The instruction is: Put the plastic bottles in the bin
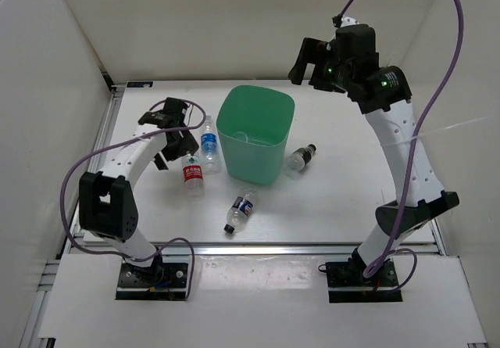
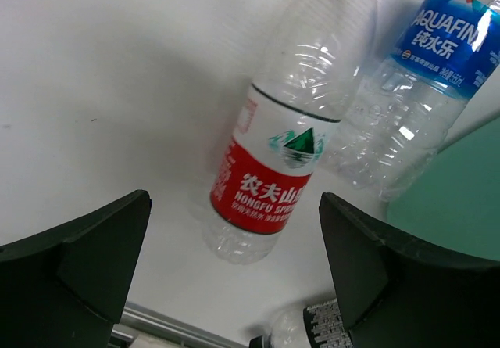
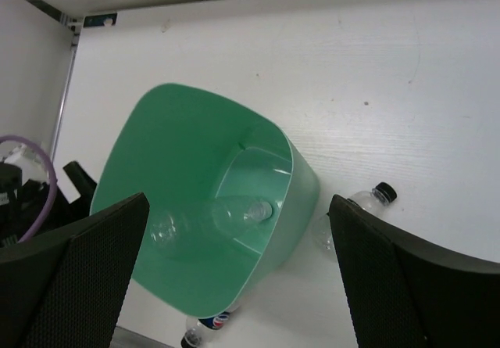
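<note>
Black fingers (image 2: 78, 262) of left end effector (image 2: 234, 207) fill the lower corners of the wrist view, set wide apart w/ nothing gripped btwn them. Pose: left arm (image 1: 129, 156) is bent low over the table (image 1: 351, 195), elbow near its base, wrist reaching fwd to the left of the bin (image 1: 254, 156), end effector pointing down over the red-label bottle (image 2: 266, 184). By contrast right arm (image 1: 406, 145) stands tall, wrist held high behind & to the right of bin. The right end effector (image 3: 237, 207) looks down on it w/ fingers spread wide, holding nothing.

Writing: red-label bottle reads "NONGFU SPR…" w/ white Chinese chars, plus a green mountain logo on a white band. On blue-label bottle (image 2: 406, 105): "AQUAFIN…" & Chinese chars. On dark-label bottle (image 1: 240, 211): fine white print, too small to read.

Bin stands upright mid-table, top open. One clear bottle (image 3: 215, 217) lies on its floor. Other 4 lie on the table outside:
- red-label & blue-label ones side by side, just left of bin
- dark-label one, black cap, in front of bin & apart from it
- black-cap bottle (image 1: 303, 156) just beside bin's right wall
</note>
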Robot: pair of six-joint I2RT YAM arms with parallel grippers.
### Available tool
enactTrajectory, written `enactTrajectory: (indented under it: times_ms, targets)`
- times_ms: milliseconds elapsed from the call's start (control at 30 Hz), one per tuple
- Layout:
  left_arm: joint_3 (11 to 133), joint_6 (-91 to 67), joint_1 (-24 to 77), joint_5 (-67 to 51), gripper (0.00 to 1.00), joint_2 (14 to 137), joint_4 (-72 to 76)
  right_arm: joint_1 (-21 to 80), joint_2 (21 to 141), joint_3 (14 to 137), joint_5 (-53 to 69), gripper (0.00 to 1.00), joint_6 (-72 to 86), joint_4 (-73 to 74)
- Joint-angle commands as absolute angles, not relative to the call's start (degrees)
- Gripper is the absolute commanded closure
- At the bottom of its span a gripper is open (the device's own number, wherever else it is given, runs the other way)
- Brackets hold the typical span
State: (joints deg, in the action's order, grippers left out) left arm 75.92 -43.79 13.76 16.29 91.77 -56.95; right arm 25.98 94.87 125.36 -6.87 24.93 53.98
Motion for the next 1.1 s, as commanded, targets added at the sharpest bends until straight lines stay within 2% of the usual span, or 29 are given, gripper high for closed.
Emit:
enactTrajectory:
  times_ms: [0, 267, 300, 333, 467, 500, 600, 700, 733, 833, 933, 1067]
  targets:
    - [76.03, -42.45, 15.29, 14.94, 0.0, 93.16, -51.51, 26.28, 94.66, 123.4, -5.11, 0.0, 22.41, 55.72]
    - [70.58, -42.45, 16.52, 14.41, 0.02, 99.75, -47.11, 26.28, 93.6, 123.4, -3.35, 0.0, 22.41, 58.09]
    - [70.58, -42.45, 16.52, 14.94, 0.05, 100.36, -47.11, 26.28, 93.6, 123.4, -3.34, 0.0, 22.41, 58.1]
    - [70.58, -42.45, 16.52, 14.94, 0.15, 101.07, -47.11, 26.28, 93.6, 123.4, -3.34, 0.0, 22.41, 58.1]
    - [72.42, -41.92, 15.47, 15.47, 0.39, 98.71, -48.41, 25.75, 93.6, 123.4, -3.34, 0.0, 22.41, 58.1]
    - [74.34, -41.92, 14.95, 16.16, 0.41, 97.05, -49.73, 25.75, 93.6, 123.4, -3.34, 0.0, 22.41, 58.1]
    - [79.96, -45.43, 14.94, 19.67, 0.41, 91.96, -58.14, 24.7, 94.22, 123.4, -3.34, 0.0, 23.72, 58.1]
    - [91.38, -47.63, 15.46, 22.14, 0.41, 87.64, -63.09, 24.17, 94.75, 123.4, -2.82, 0.0, 24.87, 58.1]
    - [97.5, -47.64, 15.47, 22.15, 0.39, 85.8, -63.11, 24.17, 94.75, 123.4, -2.81, 0.0, 24.87, 58.1]
    - [105.62, -45.36, 16.34, 17.69, 0.38, 85.25, -60.92, 22.95, 94.75, 120.6, -1.5, 0.0, 27.5, 57.49]
    - [118.07, -44.3, 19.24, 13.38, 0.37, 90.41, -59.41, 20.75, 94.75, 117.26, 1.05, 0.0, 30.14, 56.08]
    - [126.27, -41.05, 25.83, 10.73, 0.37, 97.62, -59.94, 16.44, 94.22, 112.25, 4.39, 0.0, 34.8, 54.68]
